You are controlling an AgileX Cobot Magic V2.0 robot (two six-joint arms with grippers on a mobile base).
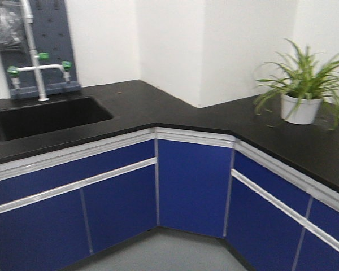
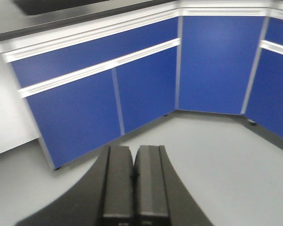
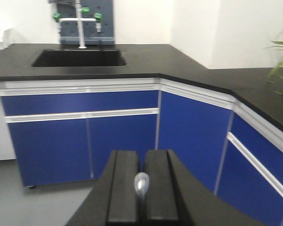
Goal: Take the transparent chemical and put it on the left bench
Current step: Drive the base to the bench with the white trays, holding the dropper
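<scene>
Left tool (image 2: 133, 157): pads pressed together with nothing between them, hanging over the grey floor (image 2: 212, 150), out in front of the sink (image 1: 51, 116) and above its level.
Right tool (image 3: 141, 157): clamped on a small glossy object (image 3: 141, 185), a pale rounded sliver in the slot between the pads. I cannot tell what it is.
Transparent chemical: not in any of the 3 views. It is not on the worktop (image 1: 158, 107) around the sink, not by the faucet (image 1: 39, 68) behind the sink, and not by the potted plant (image 1: 302, 84) far to the right of the sink.
Left worktop: cannot be picked out. The stretch left of the sink runs out of frame.
Stage: searching or travelling, by my reading. No grasp on a beaker is visible.
Risk 1: all 3 views are soft. A reach judged from pictures this blurred could land beside the glass and tip it.
Risk 2: the left tool is together, so if the pads do not part before arrival they would shove a beaker instead of straddling it.
Risk 3: both arms sit near the blue cabinets (image 1: 192, 180) under the sink, and a turn of the base could clip those fronts.
Risk 4: the sliver is held only by a thin pinch. A jolt could let it slip to the floor.
Risk 5: the black surface continues on both sides of the sink, so the wrong stretch could be taken for the drop-off.
</scene>
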